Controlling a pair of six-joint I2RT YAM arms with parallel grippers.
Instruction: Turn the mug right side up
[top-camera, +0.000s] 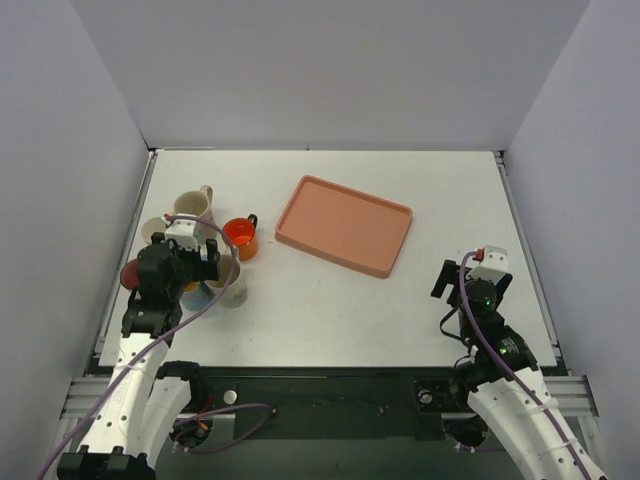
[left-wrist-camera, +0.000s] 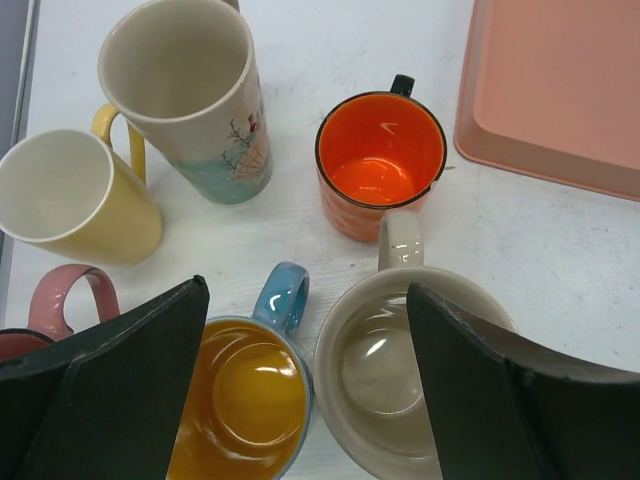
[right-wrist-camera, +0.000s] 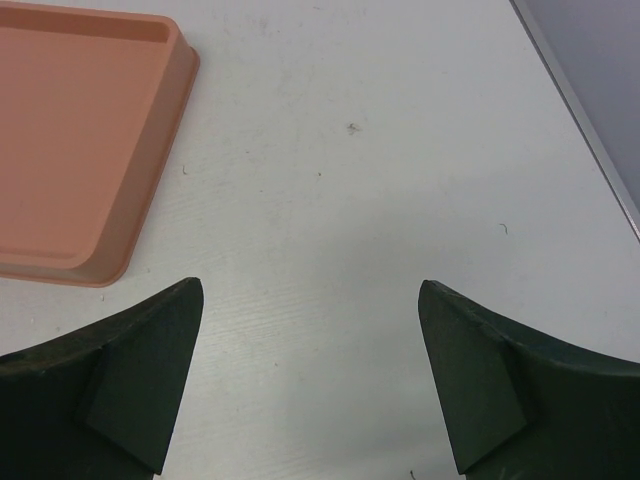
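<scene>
Several mugs stand upright, mouths up, at the table's left. In the left wrist view I see a tall cream patterned mug (left-wrist-camera: 185, 95), a yellow mug (left-wrist-camera: 70, 200), an orange mug (left-wrist-camera: 380, 160), a blue mug with a yellow inside (left-wrist-camera: 245, 400), a beige mug (left-wrist-camera: 400, 370) and a pink mug's handle (left-wrist-camera: 70, 295). My left gripper (left-wrist-camera: 306, 290) is open and empty, hovering above the blue and beige mugs; it also shows in the top view (top-camera: 205, 270). My right gripper (right-wrist-camera: 310, 290) is open and empty over bare table at the right (top-camera: 462, 285).
A salmon tray (top-camera: 345, 225) lies at the table's middle back, right of the mugs; it also shows in the left wrist view (left-wrist-camera: 560, 90) and the right wrist view (right-wrist-camera: 70, 140). White walls enclose the table on three sides.
</scene>
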